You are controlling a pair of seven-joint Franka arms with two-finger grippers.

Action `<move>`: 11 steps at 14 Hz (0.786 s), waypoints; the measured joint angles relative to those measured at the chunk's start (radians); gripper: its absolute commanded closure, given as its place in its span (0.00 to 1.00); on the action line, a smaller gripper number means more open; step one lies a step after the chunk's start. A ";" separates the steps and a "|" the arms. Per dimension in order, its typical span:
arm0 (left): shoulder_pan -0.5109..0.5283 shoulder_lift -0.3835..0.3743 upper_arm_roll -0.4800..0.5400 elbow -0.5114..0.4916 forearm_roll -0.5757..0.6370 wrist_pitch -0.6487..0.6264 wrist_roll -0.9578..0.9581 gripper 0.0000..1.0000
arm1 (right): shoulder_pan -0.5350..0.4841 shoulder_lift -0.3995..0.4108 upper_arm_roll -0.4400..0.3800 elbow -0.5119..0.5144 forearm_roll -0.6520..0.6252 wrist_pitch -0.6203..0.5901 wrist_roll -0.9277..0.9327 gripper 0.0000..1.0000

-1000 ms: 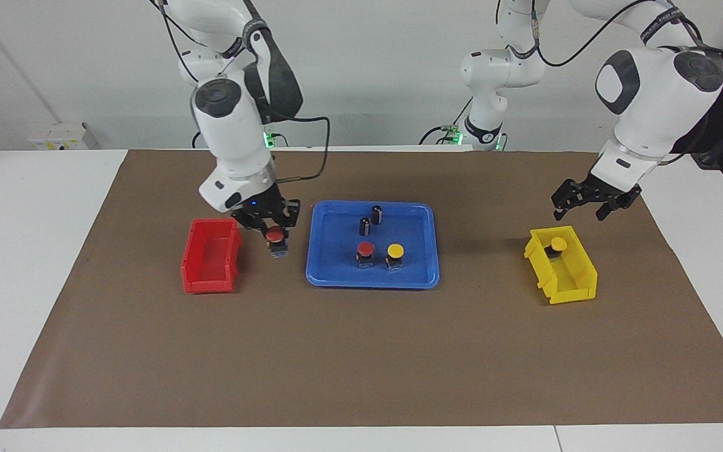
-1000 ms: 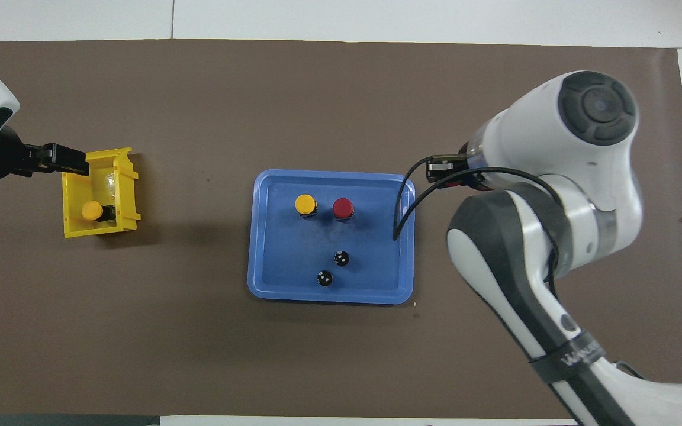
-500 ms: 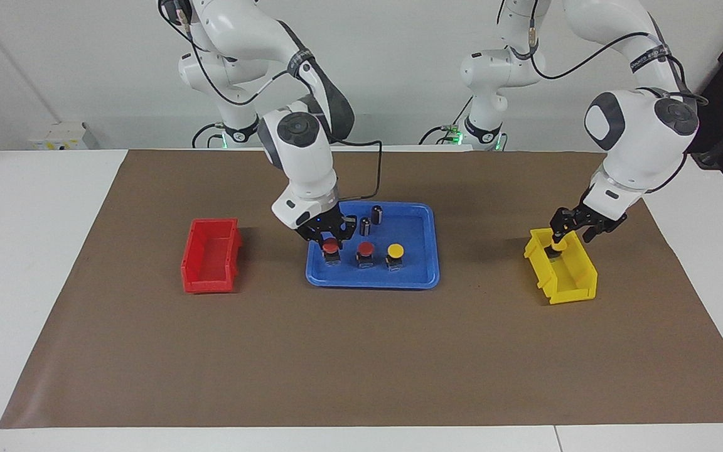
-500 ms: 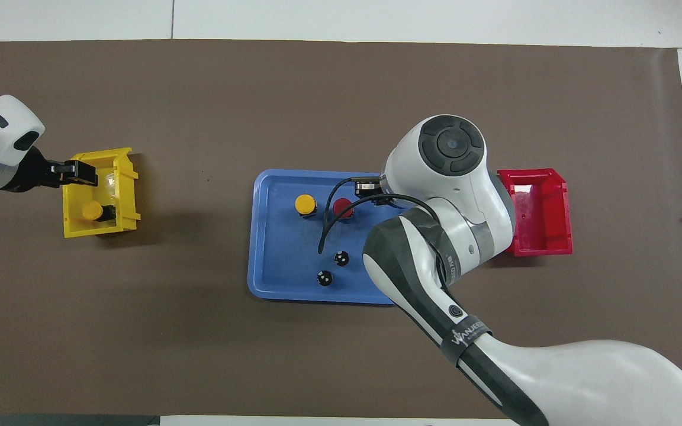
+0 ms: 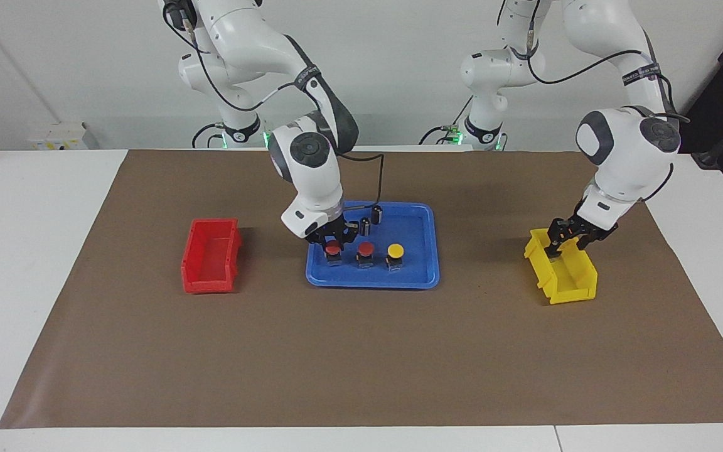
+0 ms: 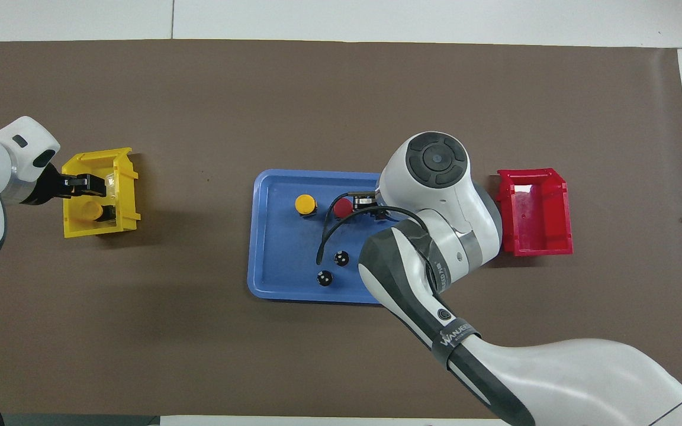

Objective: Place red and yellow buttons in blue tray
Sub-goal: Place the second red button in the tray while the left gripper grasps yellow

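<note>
Facing view: right claw (image 5: 332, 240), pinching a red button (image 5: 333, 248), has carried it into the tray (image 5: 415, 276); left claw (image 5: 563, 242) has dropped into the yellow bin (image 5: 572, 282), grip unclear.

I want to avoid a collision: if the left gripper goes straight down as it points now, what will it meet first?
Most likely the floor of the yellow bin; the left gripper is off to one side of the yellow button, though contact is unclear.
</note>
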 measured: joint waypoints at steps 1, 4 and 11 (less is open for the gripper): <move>0.001 0.000 0.000 -0.005 0.000 0.004 0.000 0.33 | 0.000 -0.001 0.000 -0.007 0.000 0.002 0.000 0.45; 0.001 0.000 0.000 -0.039 0.000 0.043 0.000 0.33 | 0.000 -0.004 -0.001 -0.014 0.000 0.008 0.000 0.00; 0.001 -0.001 0.000 -0.070 0.000 0.060 0.000 0.34 | -0.161 -0.076 -0.017 0.233 -0.066 -0.267 -0.010 0.00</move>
